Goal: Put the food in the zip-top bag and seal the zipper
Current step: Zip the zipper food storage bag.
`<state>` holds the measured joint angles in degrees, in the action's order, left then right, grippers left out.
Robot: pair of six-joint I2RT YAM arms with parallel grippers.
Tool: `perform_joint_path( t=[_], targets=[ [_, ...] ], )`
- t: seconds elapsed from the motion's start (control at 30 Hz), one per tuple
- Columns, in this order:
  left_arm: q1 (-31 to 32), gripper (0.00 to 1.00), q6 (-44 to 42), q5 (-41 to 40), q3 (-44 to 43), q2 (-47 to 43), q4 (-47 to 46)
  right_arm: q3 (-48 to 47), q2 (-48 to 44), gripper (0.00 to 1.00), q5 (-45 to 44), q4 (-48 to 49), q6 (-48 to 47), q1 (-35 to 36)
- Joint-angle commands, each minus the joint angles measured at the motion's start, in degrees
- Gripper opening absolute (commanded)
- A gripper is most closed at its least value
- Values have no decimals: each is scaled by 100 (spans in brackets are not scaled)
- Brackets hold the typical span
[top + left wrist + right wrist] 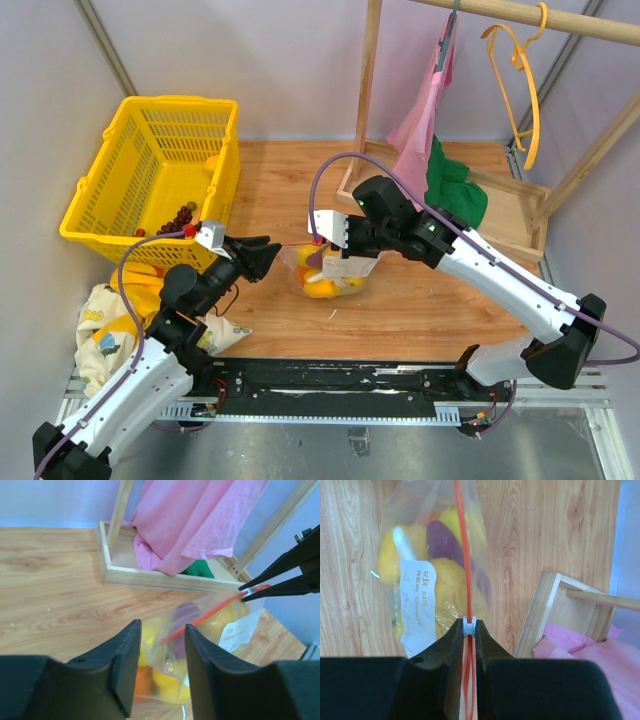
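Okay, so the one white paper label (417,595) on the clear crinkly zip-top bag (335,280) reads "DATE" and, I think, "CONTENT"; the rest is too small to read. There's one bag, held up mid-frame above the wooden table (420,300) in the top view. The food (451,582) is inside: at least three yellow pieces and one purple piece (440,537). The right gripper (469,627) is clamped on the thin orange-red zipper (461,555) at its white slider (468,623). The left gripper (162,630) has its fingers spread, holding nothing, at the bag's left end.

Left tool (161,630) fingers apart; right tool (469,626) pinched shut, arm outstretched
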<state>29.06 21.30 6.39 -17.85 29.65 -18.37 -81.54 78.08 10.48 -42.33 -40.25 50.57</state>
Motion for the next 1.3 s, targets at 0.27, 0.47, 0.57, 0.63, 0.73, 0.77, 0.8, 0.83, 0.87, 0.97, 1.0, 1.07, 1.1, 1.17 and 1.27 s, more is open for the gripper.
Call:
perform_joint_path(
  t=[0.27,0.47,0.57,0.63,0.73,0.77,0.8,0.83,0.87,0.97,1.0,1.07,1.1,1.17,1.27],
  targets=[
    [-21,72,-1005,941,-1920,278,1881,31,-213,1,-81,160,319,-81],
    [18,78,-1757,2240,-2463,1219,2334,168,-308,1,31,315,358,-82],
    [124,79,-2551,2437,-2724,1538,2643,287,-385,1,159,462,393,-75],
    [200,79,-3239,2528,-2886,1793,2934,334,-399,1,211,499,414,-79],
    [421,78,-4029,2555,-3039,2117,3176,406,-428,1,279,574,430,-78],
    [488,78,-4202,2580,-3081,2204,3202,441,-434,1,318,605,427,-75],
    [522,77,-4321,2620,-3110,2279,3203,458,-442,1,353,625,431,-76],
    [530,77,-4410,2618,-3126,2341,3177,488,-456,1,386,657,438,-80],
    [531,77,-4483,2600,-3133,2381,3141,509,-460,1,412,685,440,-82],
    [538,72,-4749,2742,-3181,2537,3176,569,-476,1,477,747,441,-74],
    [539,70,-4797,2817,-3210,2602,3202,580,-478,1,496,760,446,-79],
    [539,62,-4907,2954,-3210,2713,3217,585,-478,1,514,778,446,-77],
    [544,59,-4923,2995,-3219,2762,3206,593,-471,1,516,786,443,-81],
    [548,53,-4900,3022,-3237,2843,3175,586,-465,1,533,779,452,-81],
    [548,39,-4907,3099,-3269,2916,3148,600,-461,1,535,779,469,-81]
  ],
)
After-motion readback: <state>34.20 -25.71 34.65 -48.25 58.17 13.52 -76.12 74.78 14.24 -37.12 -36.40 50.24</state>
